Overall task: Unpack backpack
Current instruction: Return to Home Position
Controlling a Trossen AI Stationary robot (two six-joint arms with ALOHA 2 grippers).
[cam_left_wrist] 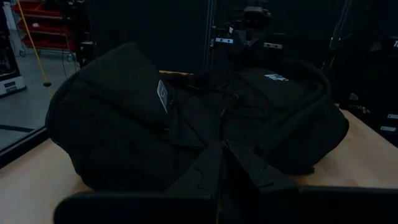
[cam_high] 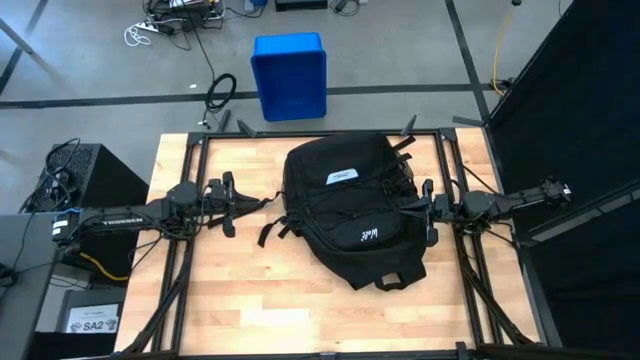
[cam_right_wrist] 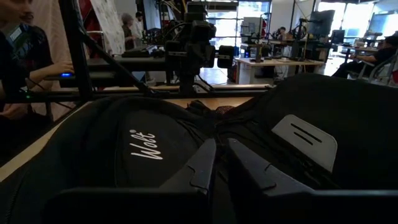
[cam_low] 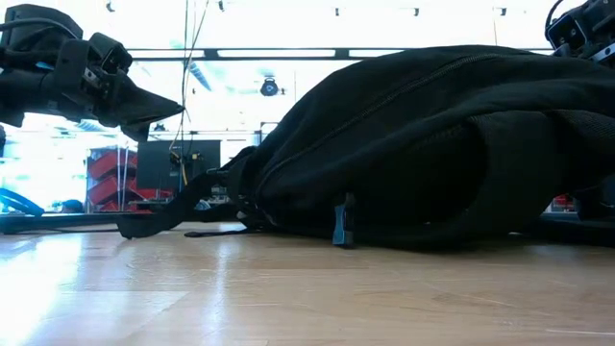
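Pale wood planks form the table (cam_high: 240,290), framed by dark rails. On the grey floor beyond it, a blue bin (cam_high: 289,75) stands close to the far edge. We see the backpack (cam_high: 350,210) lying flat in the middle of the table, a little toward the far side. Its white label (cam_high: 341,177) faces up, and the small white lettering (cam_high: 370,236) on the front pocket sits nearer the front edge. One black strap (cam_high: 268,232) trails off the pack onto the wood on the left arm's side.

The left end effector (cam_high: 250,204) hangs just beside the pack's left flank, raised above the table and clear of the fabric. In its own wrist view the two fingers (cam_left_wrist: 205,168) are brought together to a point and hold nothing. The right end effector (cam_high: 415,208) sits at the opposite flank, over the pack's edge. Its fingers (cam_right_wrist: 202,165) are likewise drawn together with only a sliver between them, and they are empty. Whether it rests on the fabric or hovers just above it, we cannot tell from these angles. In the right wrist view, a person (cam_right_wrist: 25,56) sits in the room off to one side of the table.
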